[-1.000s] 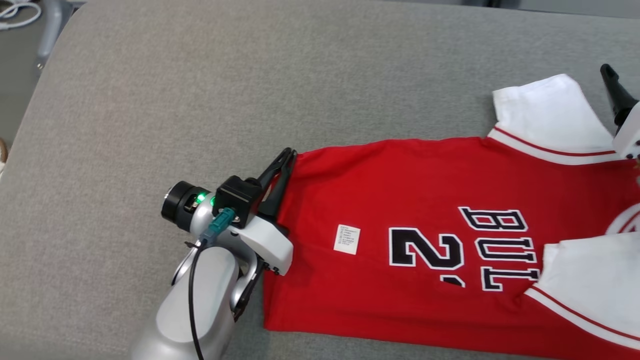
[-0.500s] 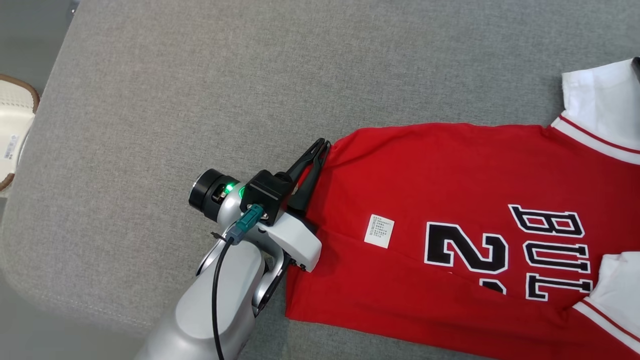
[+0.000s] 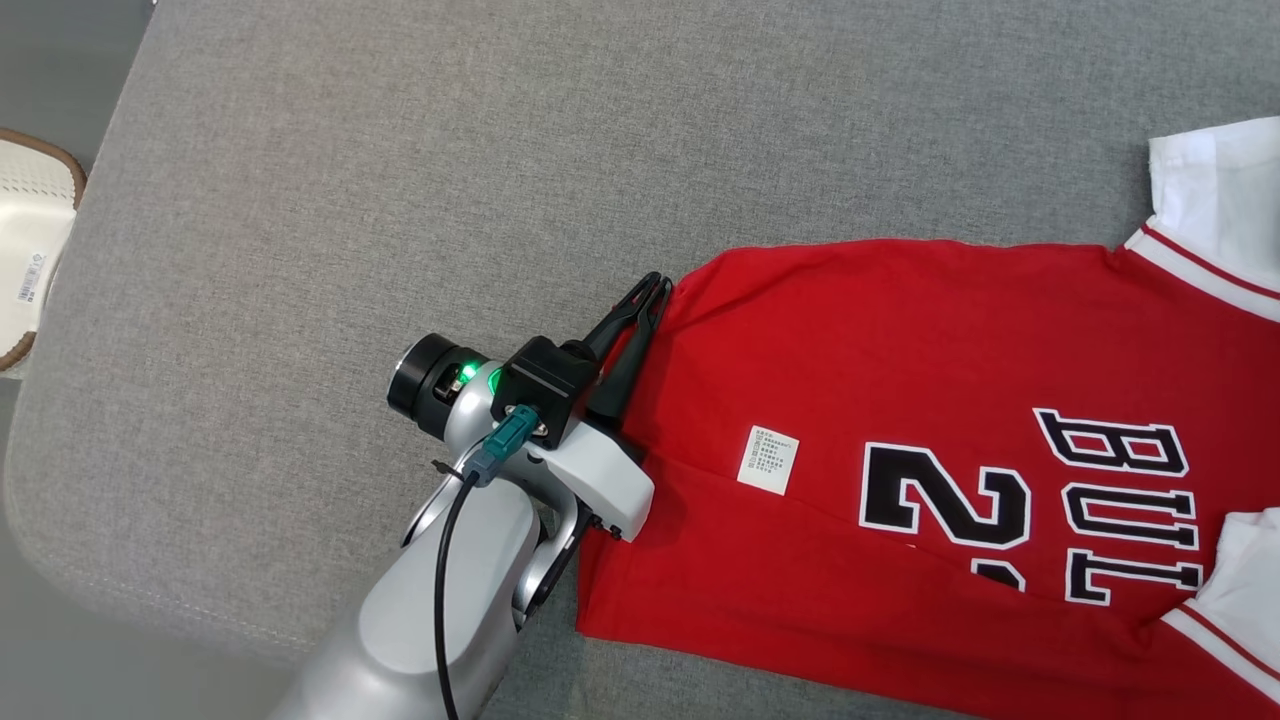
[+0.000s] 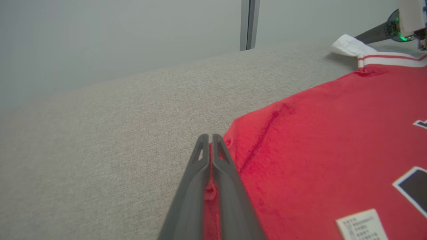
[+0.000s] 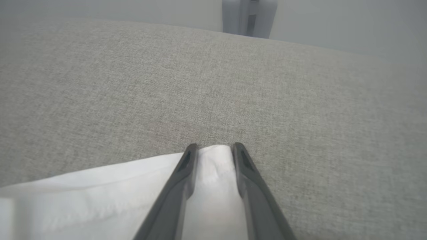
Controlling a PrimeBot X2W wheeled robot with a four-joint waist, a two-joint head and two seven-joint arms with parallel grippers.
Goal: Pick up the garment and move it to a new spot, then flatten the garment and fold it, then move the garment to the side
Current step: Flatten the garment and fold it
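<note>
Red jersey (image 3: 900, 380) with white sleeves (image 3: 1215, 190), red-and-white trim at the sleeve seams; black lettering with white outline, "BUL" and a "2", turned on its side in head view; small white label (image 3: 768, 460) near the hem. It lies flat on grey woven cushion (image 3: 400, 200), in the right half of head view, and runs off the right edge. Its long axis runs left-right across that view; hem toward robot's left, sleeves toward its right. Left gripper (image 3: 655, 287) has its fingers pressed together, pinching the jersey's far hem corner; red cloth shows between them in left wrist view. Right gripper (image 5: 213, 148) has its fingers parted, with the white sleeve edge lying between them.
</note>
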